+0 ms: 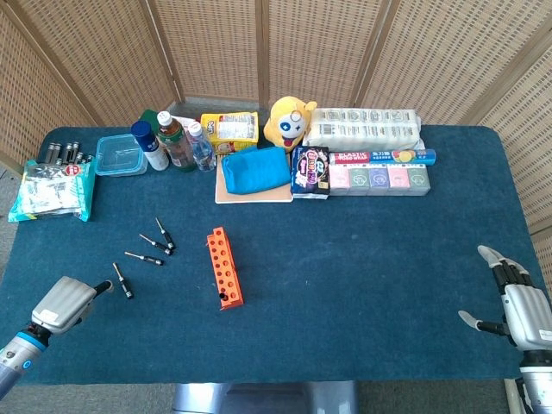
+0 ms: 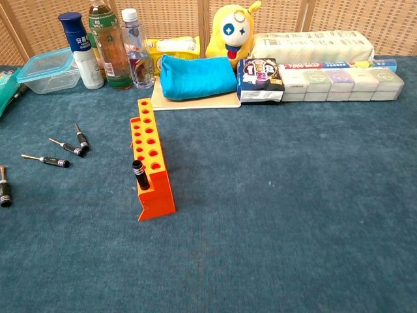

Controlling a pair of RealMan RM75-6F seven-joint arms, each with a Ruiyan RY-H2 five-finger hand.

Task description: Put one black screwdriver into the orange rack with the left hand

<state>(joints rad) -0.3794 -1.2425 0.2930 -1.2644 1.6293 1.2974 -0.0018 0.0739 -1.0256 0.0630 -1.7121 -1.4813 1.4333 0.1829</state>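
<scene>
Screwdrivers (image 1: pixel 123 280) lay loose left of the orange rack (image 1: pixel 224 268), the nearest lying crosswise in front of the left hand (image 1: pixel 62 304), which held nothing, fingers apparently curled.

A staged test room: woven wicker screen panels (image 1: pixel 216 43) enclose a blue-carpeted counter (image 1: pixel 362 276) lined with assorted groceries.

An orange rack (image 2: pixel 152 166) with two rows of holes is stood upright on the blue cloth. One black screwdriver (image 2: pixel 139 175) is seated in its nearest hole, handle up. Four more screwdrivers (image 1: pixel 144 258) are laid flat, left of the rack and apart from it.
</scene>
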